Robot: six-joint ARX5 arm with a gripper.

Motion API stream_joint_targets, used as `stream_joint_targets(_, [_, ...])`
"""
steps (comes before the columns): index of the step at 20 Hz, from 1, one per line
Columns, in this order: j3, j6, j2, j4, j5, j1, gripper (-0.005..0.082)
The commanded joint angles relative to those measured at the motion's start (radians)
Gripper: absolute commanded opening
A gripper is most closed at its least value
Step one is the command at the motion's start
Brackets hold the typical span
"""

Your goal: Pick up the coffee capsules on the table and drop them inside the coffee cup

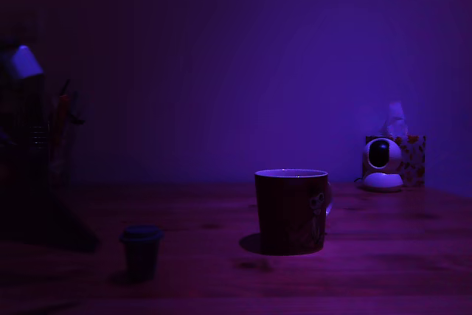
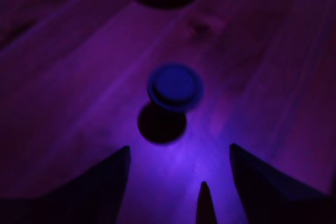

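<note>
A dim room washed in purple light, with the look of a home or small office corner turned into a robot test spot. A broad wooden counter (image 1: 383,256) with visible grain and dark knots runs up to a plain bare wall (image 1: 243,57). At the counter's far edge, toward the exterior view's right, a small white round camera gadget (image 1: 383,163) sits just in front of a patterned tissue box (image 1: 413,158) with a tissue poking up. A printed coffee cup (image 1: 291,211) stands mid-counter. Dark robot hardware (image 1: 33,175) looms at the exterior view's left edge, its details lost in shadow.
</note>
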Motion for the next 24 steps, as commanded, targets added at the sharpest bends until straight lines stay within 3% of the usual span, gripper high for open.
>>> stream_joint_targets(1, [-0.013,0.013,0.042,0.04,0.013,-0.002,0.0551])
stream_joint_targets(15, [-0.012,0.015,0.312,0.365,0.089,-0.033,0.0551])
stream_joint_targets(24, [-0.011,0.011,0.318,0.372,0.111,-0.064,0.0551])
